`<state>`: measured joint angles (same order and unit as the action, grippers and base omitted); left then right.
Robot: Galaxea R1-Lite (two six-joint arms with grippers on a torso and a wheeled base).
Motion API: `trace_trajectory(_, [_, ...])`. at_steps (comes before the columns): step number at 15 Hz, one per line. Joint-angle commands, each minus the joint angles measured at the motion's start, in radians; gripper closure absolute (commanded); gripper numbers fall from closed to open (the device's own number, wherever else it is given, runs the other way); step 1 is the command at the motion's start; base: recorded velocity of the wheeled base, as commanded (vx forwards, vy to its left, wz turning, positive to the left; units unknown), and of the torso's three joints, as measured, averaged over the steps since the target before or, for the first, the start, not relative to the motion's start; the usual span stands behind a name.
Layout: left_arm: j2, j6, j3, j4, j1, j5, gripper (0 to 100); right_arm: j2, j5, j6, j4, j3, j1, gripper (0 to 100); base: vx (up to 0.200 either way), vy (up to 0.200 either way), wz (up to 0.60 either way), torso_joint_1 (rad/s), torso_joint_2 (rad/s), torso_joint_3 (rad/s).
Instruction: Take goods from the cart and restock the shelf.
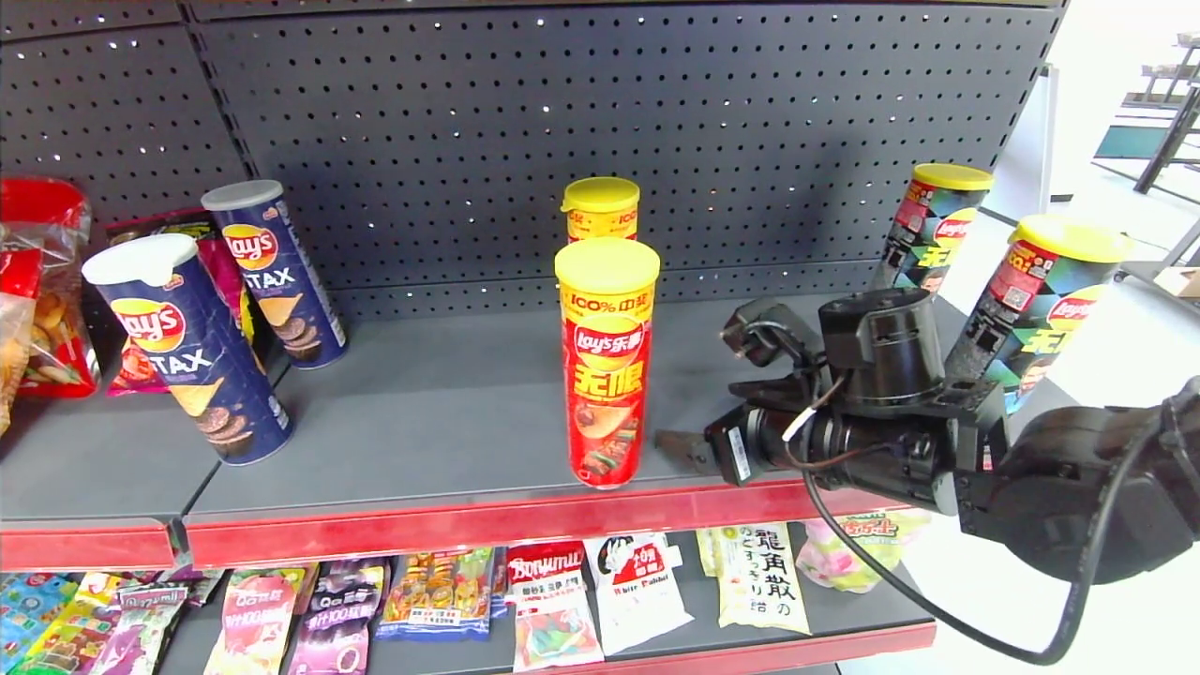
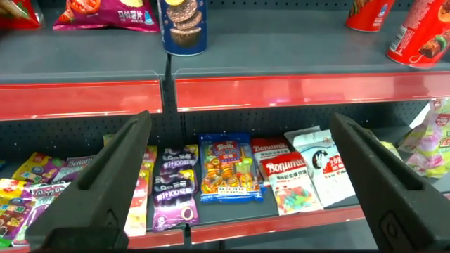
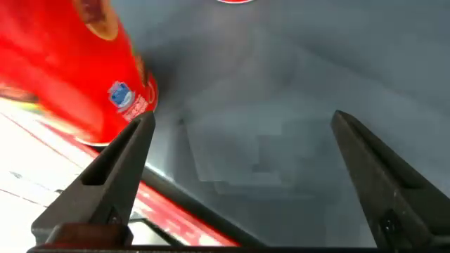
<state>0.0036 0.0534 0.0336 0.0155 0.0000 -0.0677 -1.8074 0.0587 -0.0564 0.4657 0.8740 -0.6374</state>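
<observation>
A red chip can [image 1: 606, 366] with a yellow lid stands upright near the front edge of the grey shelf [image 1: 450, 403]. A second one [image 1: 601, 208] stands behind it. My right gripper [image 1: 712, 394] hovers just right of the front can, open and holding nothing. In the right wrist view the red can [image 3: 70, 63] sits beside one finger of the right gripper [image 3: 242, 123], outside the gap. My left gripper [image 2: 239, 123] is open and empty, lower down, facing the lower shelf of snack bags [image 2: 225, 169].
Two blue chip cans [image 1: 187, 347] [image 1: 277, 272] stand at the shelf's left beside snack bags [image 1: 42, 309]. Two dark patterned cans [image 1: 933, 230] [image 1: 1045, 300] stand at the right end. Bare shelf lies between the groups. A red lip [image 1: 487, 525] edges the shelf front.
</observation>
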Motion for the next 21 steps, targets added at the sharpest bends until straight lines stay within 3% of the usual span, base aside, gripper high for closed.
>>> trace_trajectory(1, [-0.001,0.0,0.0,0.0,0.0,0.0,0,-0.024,0.0,-0.01,0.001,0.006,0.004,0,0.0,0.0,0.0,0.0,0.0,0.0])
trace_trajectory(21, [-0.001,0.0,0.0,0.0,0.0,0.0,0,-0.064,-0.008,-0.017,0.001,0.039,-0.033,0,0.0,0.0,0.0,0.0,0.0,0.0])
